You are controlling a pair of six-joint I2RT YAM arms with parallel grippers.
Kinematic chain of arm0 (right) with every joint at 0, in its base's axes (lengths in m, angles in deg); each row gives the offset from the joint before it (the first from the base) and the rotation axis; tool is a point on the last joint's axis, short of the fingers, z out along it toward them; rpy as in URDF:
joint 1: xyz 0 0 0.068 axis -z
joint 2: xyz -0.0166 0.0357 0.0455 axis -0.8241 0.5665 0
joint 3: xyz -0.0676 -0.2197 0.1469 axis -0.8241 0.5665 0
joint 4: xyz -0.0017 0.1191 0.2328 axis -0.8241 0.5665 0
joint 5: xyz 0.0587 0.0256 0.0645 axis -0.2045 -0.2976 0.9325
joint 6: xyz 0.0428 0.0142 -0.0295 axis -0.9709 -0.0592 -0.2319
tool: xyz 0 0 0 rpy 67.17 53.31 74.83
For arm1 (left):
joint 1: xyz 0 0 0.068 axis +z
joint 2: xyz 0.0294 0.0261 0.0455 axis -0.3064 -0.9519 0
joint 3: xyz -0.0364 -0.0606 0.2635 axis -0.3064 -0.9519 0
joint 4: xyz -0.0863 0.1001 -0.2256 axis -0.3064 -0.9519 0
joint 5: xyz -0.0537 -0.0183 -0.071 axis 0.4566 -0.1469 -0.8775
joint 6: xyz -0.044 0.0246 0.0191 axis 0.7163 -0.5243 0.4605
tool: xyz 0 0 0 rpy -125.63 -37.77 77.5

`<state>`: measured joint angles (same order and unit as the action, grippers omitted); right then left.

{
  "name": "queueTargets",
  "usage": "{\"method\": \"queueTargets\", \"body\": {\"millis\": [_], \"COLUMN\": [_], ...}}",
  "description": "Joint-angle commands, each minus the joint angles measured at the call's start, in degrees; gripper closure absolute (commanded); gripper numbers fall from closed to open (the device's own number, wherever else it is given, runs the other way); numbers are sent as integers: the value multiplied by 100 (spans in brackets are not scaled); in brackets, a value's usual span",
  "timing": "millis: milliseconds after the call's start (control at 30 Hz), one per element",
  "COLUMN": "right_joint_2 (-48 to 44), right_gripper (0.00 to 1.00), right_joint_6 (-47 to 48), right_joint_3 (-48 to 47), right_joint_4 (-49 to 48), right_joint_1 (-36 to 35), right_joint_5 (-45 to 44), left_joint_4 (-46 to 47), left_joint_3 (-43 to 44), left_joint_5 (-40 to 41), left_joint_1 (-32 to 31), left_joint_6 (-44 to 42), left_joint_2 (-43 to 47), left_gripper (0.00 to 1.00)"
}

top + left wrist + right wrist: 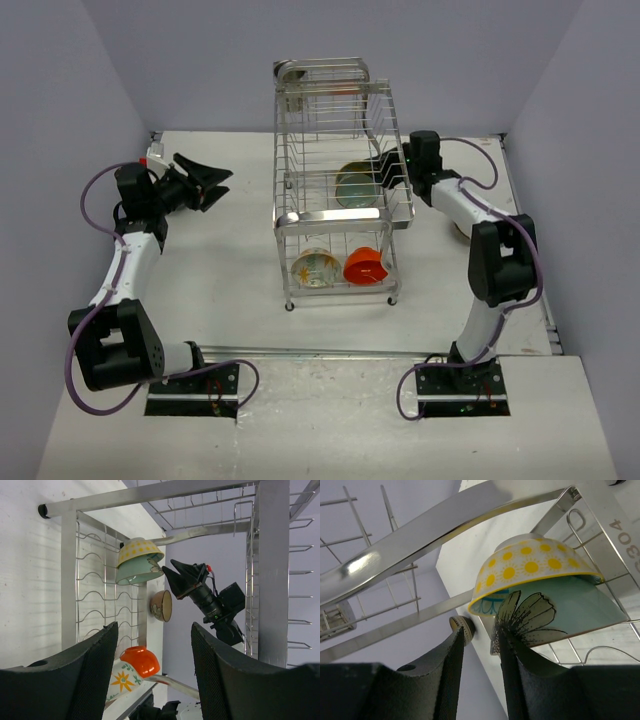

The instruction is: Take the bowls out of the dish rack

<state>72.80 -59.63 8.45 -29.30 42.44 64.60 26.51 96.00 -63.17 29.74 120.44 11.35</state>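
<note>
The chrome dish rack [343, 218] stands mid-table. On its lower tier a yellow-dotted pale bowl [530, 565] leans against a greenish bowl [580, 605] with a black flower. My right gripper [480, 632] is open at the rack's right side. Its right finger lies against the greenish bowl's rim, and the gap between the fingers is empty. The lower tier also holds an orange-red bowl [365, 266] and a pale bowl [315, 268] with orange flowers. My left gripper [225, 185] hangs open and empty, well left of the rack. A brown bowl [162, 605] rests on the table to the right of the rack.
Purple walls close in the table on three sides. The right arm [495, 255] bends over the table's right part. A metal strip [330, 352] runs along the table's near edge, in front of the arm bases.
</note>
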Motion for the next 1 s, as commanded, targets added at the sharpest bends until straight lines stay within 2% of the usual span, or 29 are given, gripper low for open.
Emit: {"method": "queueTargets", "body": {"millis": [0,200,433,967], "right_joint_2": [-95,-605,-1036,-536], "right_gripper": [64,64,64,64], "right_joint_6": [-99,50,147,-29], "right_joint_3": [71,685,933,625], "right_joint_4": [5,-268,-408,-355], "right_joint_1": [-4,-12,-39,-223], "right_joint_5": [-241,-321,-347,-338], "left_joint_4": [197,276,294,294], "left_joint_3": [117,73,29,46], "left_joint_5": [-158,-149,-123,-149], "left_joint_1": [49,49,58,49], "left_joint_6": [-43,-17,-26,36], "left_joint_2": [62,1,45,98], "left_gripper": [39,38,38,38]}}
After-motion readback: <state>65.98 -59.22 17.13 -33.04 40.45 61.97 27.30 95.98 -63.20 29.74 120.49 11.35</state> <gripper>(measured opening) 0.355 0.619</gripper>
